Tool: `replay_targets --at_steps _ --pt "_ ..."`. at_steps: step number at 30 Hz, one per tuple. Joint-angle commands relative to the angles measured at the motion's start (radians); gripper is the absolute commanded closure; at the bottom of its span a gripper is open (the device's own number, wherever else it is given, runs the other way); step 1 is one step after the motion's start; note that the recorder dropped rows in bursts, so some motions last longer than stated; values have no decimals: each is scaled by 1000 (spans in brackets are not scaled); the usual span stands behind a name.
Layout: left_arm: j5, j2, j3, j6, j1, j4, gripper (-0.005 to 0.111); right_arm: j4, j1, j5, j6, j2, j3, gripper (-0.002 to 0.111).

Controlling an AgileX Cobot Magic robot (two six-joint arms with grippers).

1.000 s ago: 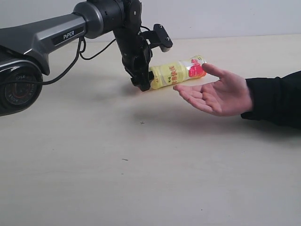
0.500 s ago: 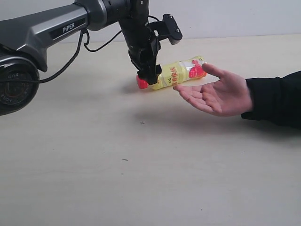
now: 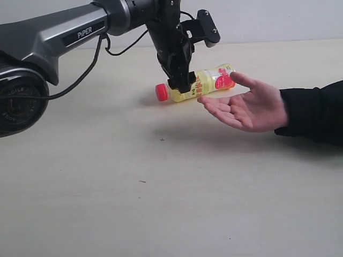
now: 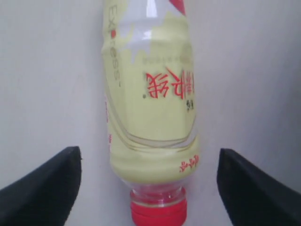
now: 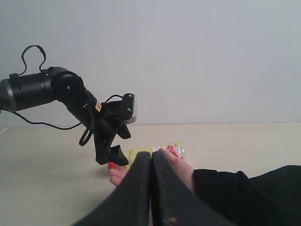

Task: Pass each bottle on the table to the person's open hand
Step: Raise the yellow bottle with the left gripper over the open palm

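The yellow bottle [image 3: 206,81] with its red cap [image 3: 162,92] lies on its side on the beige table [image 3: 161,187]. My left gripper [image 3: 180,85] hangs just over the bottle's shoulder, open. In the left wrist view the bottle [image 4: 150,108] runs between the two black fingers [image 4: 47,183] without touching either. The bare hand [image 3: 246,107] with a black sleeve is held palm up just right of the bottle, in front of its base. My right gripper [image 5: 151,154] is shut and empty, with the hand [image 5: 178,166] and bottle [image 5: 131,153] beyond it. The other bottles are out of view.
The left arm [image 3: 64,37] reaches in from the left above the table, with a cable looping beside it. The person's sleeved forearm [image 3: 316,112] comes in from the right edge. A pale wall stands behind the table.
My left gripper has moved right along the bottle, from the cap end to the shoulder, uncovering the red cap. The bottle and the hand have stayed where they were.
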Motion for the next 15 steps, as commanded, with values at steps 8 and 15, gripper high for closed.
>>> replay_targets --at_steps 8,15 --pt "-41 10 -3 -89 -38 145 14 -6 -4 -1 -2 -3 -5 108" --pt "-59 56 -3 -89 -38 177 14 -6 -4 -1 -2 -3 -5 108"
